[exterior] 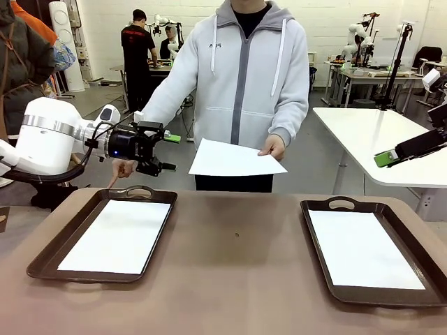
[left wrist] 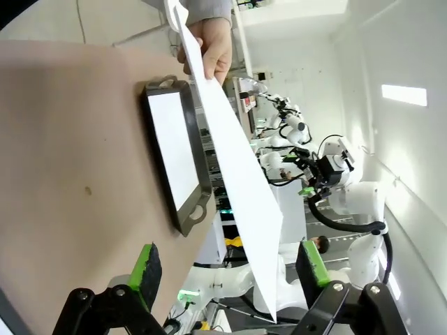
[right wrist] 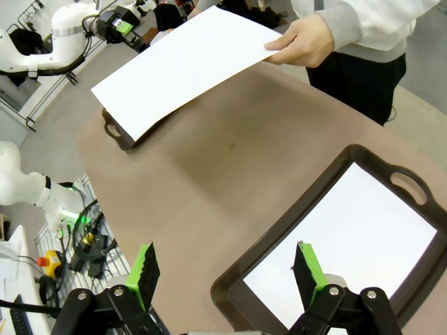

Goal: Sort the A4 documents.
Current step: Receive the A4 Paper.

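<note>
The person's hand [exterior: 274, 147] holds an A4 sheet [exterior: 234, 158] above the table's far edge, hiding part of the left tray [right wrist: 119, 132] in the right wrist view, while the left tool [exterior: 165, 149] and right tool [right wrist: 227, 272] both gape wide, empty.

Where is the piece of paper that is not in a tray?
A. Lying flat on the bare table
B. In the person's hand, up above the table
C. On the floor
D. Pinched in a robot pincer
B: the person's hand holds the loose A4 sheet by one edge in the air over the far side of the table, while the other two sheets lie in the trays.
</note>
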You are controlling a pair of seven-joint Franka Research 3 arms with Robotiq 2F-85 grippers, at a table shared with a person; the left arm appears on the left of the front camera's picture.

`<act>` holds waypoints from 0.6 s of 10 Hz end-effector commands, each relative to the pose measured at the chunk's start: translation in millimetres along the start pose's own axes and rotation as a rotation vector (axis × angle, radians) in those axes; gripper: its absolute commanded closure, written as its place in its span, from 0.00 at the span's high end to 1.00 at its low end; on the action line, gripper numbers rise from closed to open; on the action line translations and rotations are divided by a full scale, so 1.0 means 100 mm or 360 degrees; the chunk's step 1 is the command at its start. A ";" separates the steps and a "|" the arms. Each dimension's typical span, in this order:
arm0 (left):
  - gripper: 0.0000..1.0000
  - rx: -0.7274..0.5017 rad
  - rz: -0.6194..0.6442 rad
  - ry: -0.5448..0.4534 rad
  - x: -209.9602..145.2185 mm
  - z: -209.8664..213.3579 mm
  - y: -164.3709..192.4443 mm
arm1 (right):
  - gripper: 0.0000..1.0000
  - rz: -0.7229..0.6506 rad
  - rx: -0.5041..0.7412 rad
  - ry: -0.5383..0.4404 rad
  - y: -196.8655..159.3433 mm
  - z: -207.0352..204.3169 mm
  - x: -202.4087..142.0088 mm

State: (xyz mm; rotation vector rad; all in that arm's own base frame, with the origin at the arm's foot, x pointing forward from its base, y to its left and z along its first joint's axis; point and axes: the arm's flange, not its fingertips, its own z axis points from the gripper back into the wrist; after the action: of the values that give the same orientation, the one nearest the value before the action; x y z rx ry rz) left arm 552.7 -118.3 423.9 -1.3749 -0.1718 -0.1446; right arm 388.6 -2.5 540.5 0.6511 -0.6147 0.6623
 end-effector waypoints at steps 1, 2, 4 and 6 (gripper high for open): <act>1.00 -0.0078 0.0055 0.0040 0.16 -0.13 -0.03 | 1.00 0.0006 0.0002 0.0000 0.00 0.00 -0.01; 1.00 -0.0091 0.0068 0.0066 0.20 -0.21 -0.04 | 1.00 0.0006 0.0002 0.0000 0.00 0.00 -0.01; 1.00 -0.0118 0.0102 0.0112 0.28 -0.36 -0.04 | 1.00 0.0006 0.0002 0.0000 0.00 0.00 -0.01; 1.00 -0.0126 0.0113 0.0172 0.35 -0.55 -0.01 | 1.00 0.0006 0.0002 0.0000 0.00 0.00 -0.01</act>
State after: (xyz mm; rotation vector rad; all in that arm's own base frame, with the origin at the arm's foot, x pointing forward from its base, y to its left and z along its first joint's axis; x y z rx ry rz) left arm 578.1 -165.0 421.0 -1.4331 -0.0625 -0.1700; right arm 388.6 -2.5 540.5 0.6511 -0.6147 0.6624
